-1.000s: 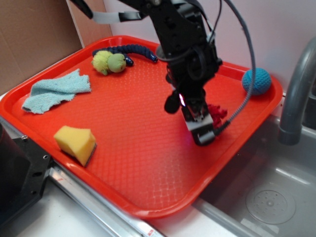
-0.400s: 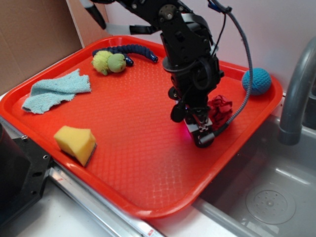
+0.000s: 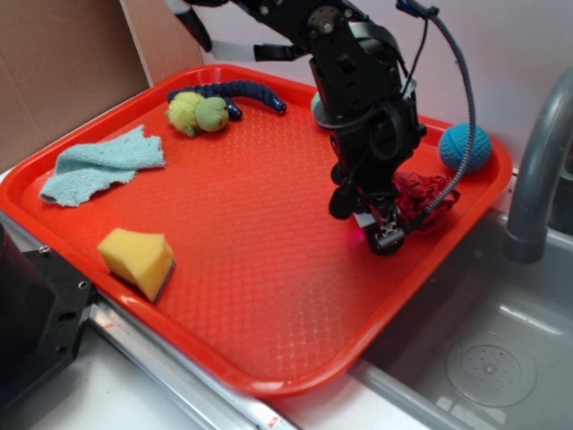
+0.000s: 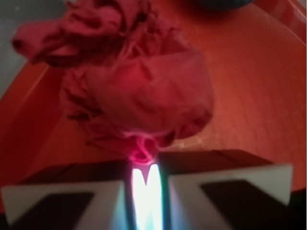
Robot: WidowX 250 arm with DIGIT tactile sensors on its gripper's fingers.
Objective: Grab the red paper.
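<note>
The tool (image 3: 383,231) is clenched on a fold of the red paper (image 3: 423,195), its two fingers nearly together with the paper pinched in the narrow gap. The paper sits at the tray's (image 3: 224,233) far right edge, near the blue knitted ball (image 3: 466,147).

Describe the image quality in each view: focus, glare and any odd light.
Exterior view: sharp and evenly lit, with soft sheen on the orange-red tray and a pink glow under the gripper beside the red paper. Wrist view: soft focus throughout, the red paper blurred at its creases, and a bright white-pink light bleeding out between the nearly closed gripper jaws, overexposed there.
</note>
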